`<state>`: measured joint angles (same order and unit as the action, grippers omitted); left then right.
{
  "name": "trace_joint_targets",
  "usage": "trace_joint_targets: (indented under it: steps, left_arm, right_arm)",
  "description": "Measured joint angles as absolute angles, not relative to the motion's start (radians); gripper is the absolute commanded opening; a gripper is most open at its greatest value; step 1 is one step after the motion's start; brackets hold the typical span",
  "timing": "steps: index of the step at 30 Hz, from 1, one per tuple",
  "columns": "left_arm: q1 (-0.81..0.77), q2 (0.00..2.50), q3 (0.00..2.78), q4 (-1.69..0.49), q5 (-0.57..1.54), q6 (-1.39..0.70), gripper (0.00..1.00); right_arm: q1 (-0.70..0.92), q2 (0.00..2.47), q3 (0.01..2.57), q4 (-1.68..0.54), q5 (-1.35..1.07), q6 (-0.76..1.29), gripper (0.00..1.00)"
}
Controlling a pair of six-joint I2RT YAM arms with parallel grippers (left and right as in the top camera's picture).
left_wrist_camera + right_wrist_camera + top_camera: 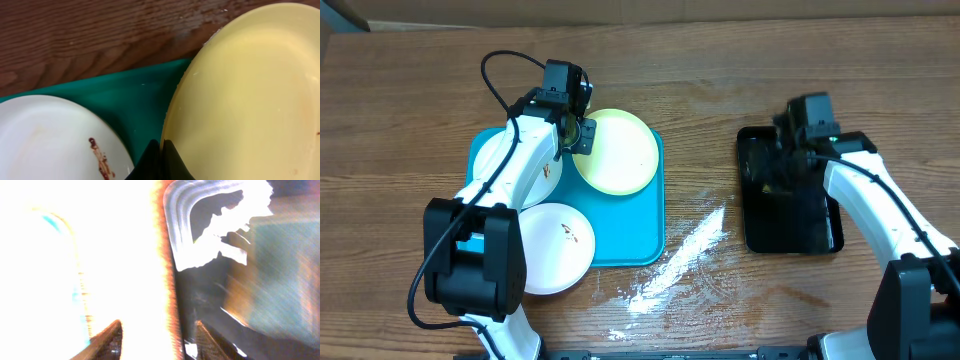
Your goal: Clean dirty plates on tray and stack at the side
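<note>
L gripper (161, 161) on yellow plate (250, 100), tray (127, 97)

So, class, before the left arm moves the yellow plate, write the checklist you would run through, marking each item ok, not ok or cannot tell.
1. Left claw shut on the yellow plate at its rim: ok.
2. Right claw open and away from the plates, over the black tray: ok.
3. Rear white plate clean: not ok, brown smear.
4. Front white plate clean: not ok, dark specks.
5. Front white plate fully on the blue tray: not ok, it overhangs the near edge.
</note>
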<state>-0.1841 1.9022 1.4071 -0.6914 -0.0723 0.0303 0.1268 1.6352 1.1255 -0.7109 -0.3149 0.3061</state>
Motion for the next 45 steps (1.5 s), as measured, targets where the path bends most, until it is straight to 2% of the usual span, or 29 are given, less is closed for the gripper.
trace_joint_targets:
  steps: [3, 7, 11, 17, 33, 45]
  left_arm:
    - [-0.190, 1.902, 1.407, -0.695, -0.038, 0.035, 0.04]
    - [-0.192, 1.902, 1.407, -0.695, -0.026, 0.037, 0.04]
    - [-0.199, 1.902, 1.407, -0.696, -0.018, 0.037, 0.04]
    - [-0.201, 1.902, 1.407, -0.698, -0.018, 0.037, 0.04]
    - [-0.201, 1.902, 1.407, -0.699, -0.018, 0.037, 0.04]
    - [-0.201, 1.902, 1.407, -0.699, -0.018, 0.037, 0.04]
  right_arm:
    - [0.164, 1.635, 1.151, -0.572, -0.476, 0.307, 0.27]
    - [0.287, 1.636, 1.151, -0.500, -0.469, 0.346, 0.04]
    - [0.477, 1.677, 1.151, -0.412, -0.342, 0.383, 0.04]
    - [0.624, 1.827, 1.153, -0.276, -0.193, 0.430, 0.04]
    - [0.631, 1.958, 1.153, -0.241, -0.088, 0.490, 0.04]
    - [0.630, 1.957, 1.153, -0.178, -0.035, 0.498, 0.04]
